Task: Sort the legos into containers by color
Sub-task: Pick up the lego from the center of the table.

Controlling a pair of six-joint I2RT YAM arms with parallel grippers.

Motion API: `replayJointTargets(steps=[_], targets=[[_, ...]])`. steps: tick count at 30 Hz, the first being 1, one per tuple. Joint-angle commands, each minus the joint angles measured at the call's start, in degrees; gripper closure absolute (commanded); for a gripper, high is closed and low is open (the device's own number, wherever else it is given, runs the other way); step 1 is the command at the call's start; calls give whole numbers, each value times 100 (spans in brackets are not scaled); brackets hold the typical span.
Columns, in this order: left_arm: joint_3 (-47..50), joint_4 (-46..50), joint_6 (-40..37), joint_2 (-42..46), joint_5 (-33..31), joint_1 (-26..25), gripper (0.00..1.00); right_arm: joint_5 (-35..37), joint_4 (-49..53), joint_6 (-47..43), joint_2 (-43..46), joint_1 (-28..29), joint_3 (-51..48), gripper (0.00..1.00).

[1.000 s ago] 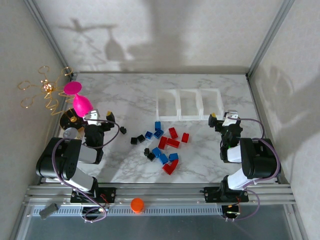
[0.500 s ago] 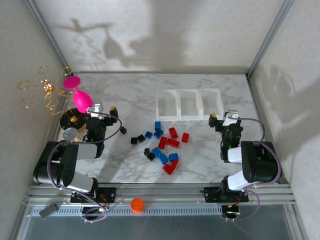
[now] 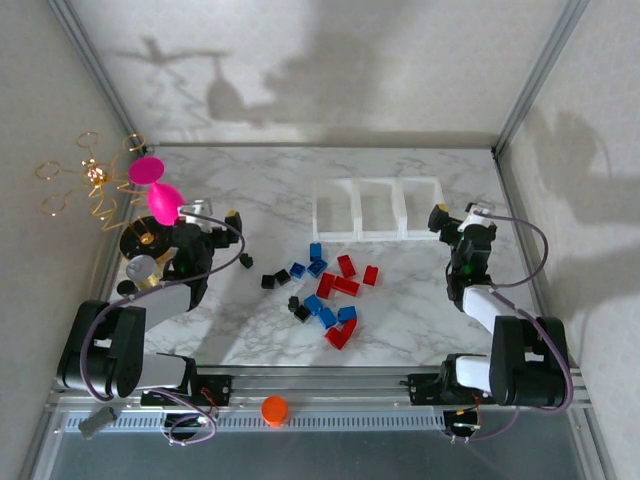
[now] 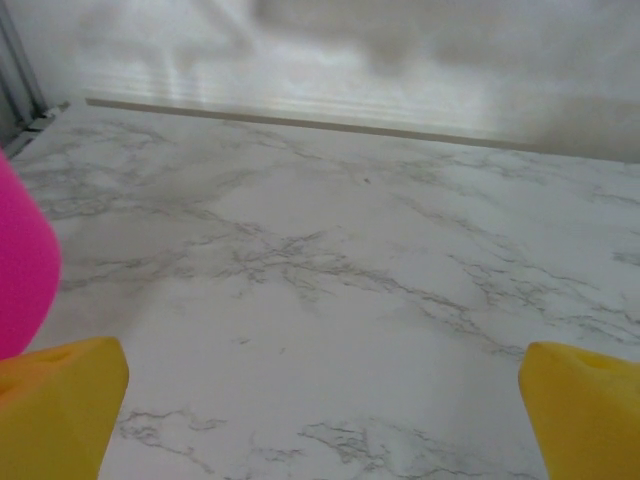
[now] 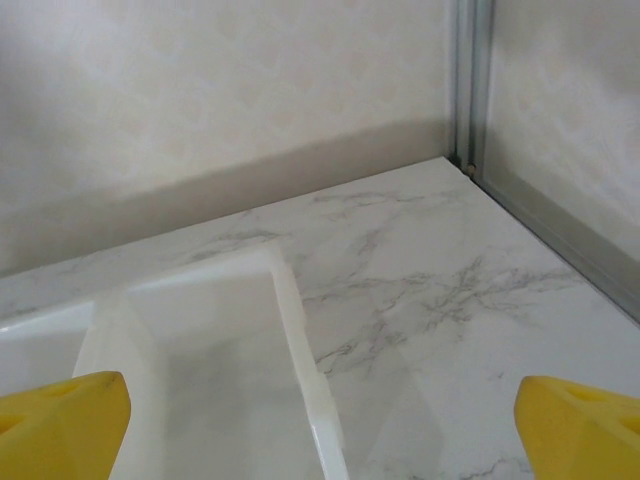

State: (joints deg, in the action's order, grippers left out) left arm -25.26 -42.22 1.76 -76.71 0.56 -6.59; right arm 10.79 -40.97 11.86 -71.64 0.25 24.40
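The legos lie loose mid-table: red ones (image 3: pixel 346 265), blue ones (image 3: pixel 317 267) and black ones (image 3: pixel 267 281), with one black brick (image 3: pixel 246 261) off to the left. The containers (image 3: pixel 380 210), three joined white bins, stand behind them and look empty. My left gripper (image 3: pixel 212 216) hovers left of the bricks beside the pink goblet, open (image 4: pixel 320 425) over bare marble. My right gripper (image 3: pixel 462 216) hangs by the right end of the containers, open (image 5: pixel 320 430), with the rightmost bin's wall (image 5: pixel 300 360) between its yellow fingertips (image 5: pixel 60 425).
A pink goblet (image 3: pixel 162 198) and a gold wire stand (image 3: pixel 90 182) sit at the left edge, close to my left gripper; the goblet (image 4: pixel 22 265) also borders the left wrist view. An orange cap (image 3: pixel 274 409) rests on the front rail. Metal frame posts (image 5: pixel 468 90) bound the back corners.
Both arms have stretched away from their bases. The left gripper moved up beside the goblet, and the right gripper moved back to the containers' right end. The bricks have not moved.
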Motion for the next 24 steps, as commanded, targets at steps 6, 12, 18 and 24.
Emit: replayJointTargets(steps=[6,12,18,24], targets=[[-278,620,427,494,478,-316,1,532,1669,1406,717,-55,427,1],[-283,860,958,818,566,-688,1,-31,2516,1818,770,-60,730,1],[-170,1047,1823,1168,709,-996,1,-829,3306,1899,609,67,1048,1],[-429,1768,2000,1463,52,-1900,1,-1011,4141,1790,315,681,1381,1]])
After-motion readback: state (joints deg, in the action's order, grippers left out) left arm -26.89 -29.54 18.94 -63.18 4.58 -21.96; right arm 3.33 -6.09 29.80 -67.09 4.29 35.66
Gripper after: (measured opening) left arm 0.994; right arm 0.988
